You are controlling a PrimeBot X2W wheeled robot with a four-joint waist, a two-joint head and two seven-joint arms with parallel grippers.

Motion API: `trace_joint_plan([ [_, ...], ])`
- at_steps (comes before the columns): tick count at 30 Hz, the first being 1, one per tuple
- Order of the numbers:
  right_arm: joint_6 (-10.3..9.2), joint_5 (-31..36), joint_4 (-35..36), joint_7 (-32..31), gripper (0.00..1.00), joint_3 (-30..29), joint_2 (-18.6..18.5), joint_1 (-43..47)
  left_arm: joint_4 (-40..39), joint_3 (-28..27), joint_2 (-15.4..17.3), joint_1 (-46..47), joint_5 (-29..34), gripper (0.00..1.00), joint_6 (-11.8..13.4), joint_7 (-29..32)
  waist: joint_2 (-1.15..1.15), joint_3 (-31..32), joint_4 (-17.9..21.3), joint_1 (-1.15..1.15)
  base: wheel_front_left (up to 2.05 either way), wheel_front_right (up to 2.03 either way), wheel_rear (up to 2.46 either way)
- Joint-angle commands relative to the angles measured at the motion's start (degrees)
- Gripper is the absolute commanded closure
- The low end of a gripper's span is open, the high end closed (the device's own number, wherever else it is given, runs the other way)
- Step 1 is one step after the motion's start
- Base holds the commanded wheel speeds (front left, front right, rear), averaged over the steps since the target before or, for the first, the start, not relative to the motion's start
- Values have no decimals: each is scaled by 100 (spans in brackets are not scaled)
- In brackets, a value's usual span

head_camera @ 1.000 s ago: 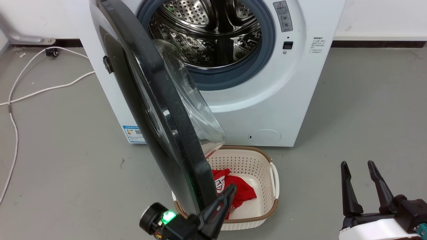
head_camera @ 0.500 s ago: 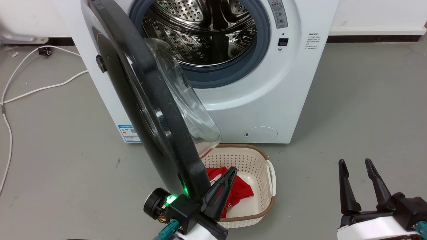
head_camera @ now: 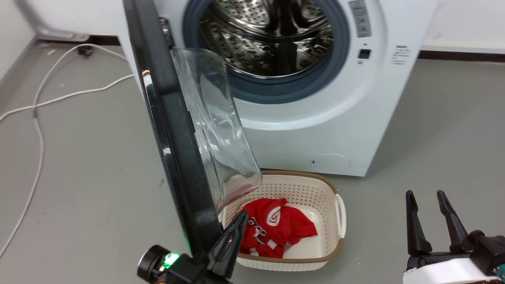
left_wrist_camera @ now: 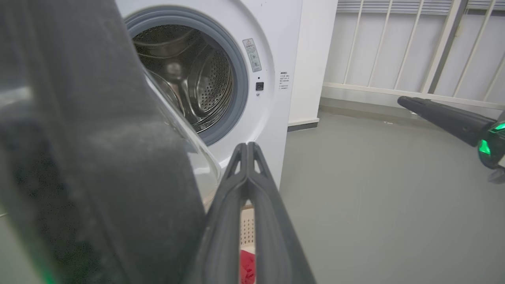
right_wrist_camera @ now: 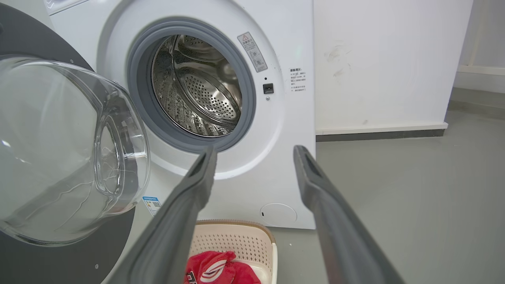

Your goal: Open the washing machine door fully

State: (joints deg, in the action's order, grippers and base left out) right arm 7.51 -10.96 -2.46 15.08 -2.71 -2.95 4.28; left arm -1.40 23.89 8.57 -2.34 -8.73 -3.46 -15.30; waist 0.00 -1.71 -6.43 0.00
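Left to right: the washing machine door (head_camera: 169, 130), running from 11 to 7 o'clock, stands roughly square to the machine front, leaving the drum (head_camera: 268, 35) exposed. The left gripper (head_camera: 241, 217), at 6 o'clock, has its fingers pressed together on nothing, just beside the door's inner rim. The right gripper (head_camera: 424, 197), at 4 o'clock, is spread and idle. Judged about half open, with further outward swing left to do.

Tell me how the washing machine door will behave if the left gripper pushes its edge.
Probably rigid: the washing machine door has a thick black rim, so it should swing as one piece. Its glossy surface may let the shut left gripper slip. The glass bowl suggests some weight.
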Motion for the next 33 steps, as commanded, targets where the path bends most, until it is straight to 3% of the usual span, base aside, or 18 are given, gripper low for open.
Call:
trace_joint_plan([
  [1, -4, 45, 5, 11, 0, -24, 14, 50, -49, -160, 81, -88, 3, 100, 104, 26, 0, -3, -267, 0, 0, 0, 0],
  [8, -4, 50, 15, 11, 0, -20, 12, 22, -340, -386, 79, -470, -86, 100, 274, 22, 0, -37, -829, 0, 0, 0, 0],
  [16, -4, 99, -33, 11, 0, 63, 12, -65, -260, -1111, 301, -456, -185, 100, 508, 22, 0, -101, -1258, 0, 0, 0, 0],
  [27, -3, 176, 24, -87, 0, 117, 12, -186, 610, -3133, 728, 344, -666, 100, 621, 12, 0, -327, -1044, 0, 0, 0, 0],
  [33, -4, 254, 156, -149, 0, 78, 12, -295, 1362, -3876, 1123, 966, -692, 100, 387, 9, 0, -625, -888, 0, 0, 0, 0],
])
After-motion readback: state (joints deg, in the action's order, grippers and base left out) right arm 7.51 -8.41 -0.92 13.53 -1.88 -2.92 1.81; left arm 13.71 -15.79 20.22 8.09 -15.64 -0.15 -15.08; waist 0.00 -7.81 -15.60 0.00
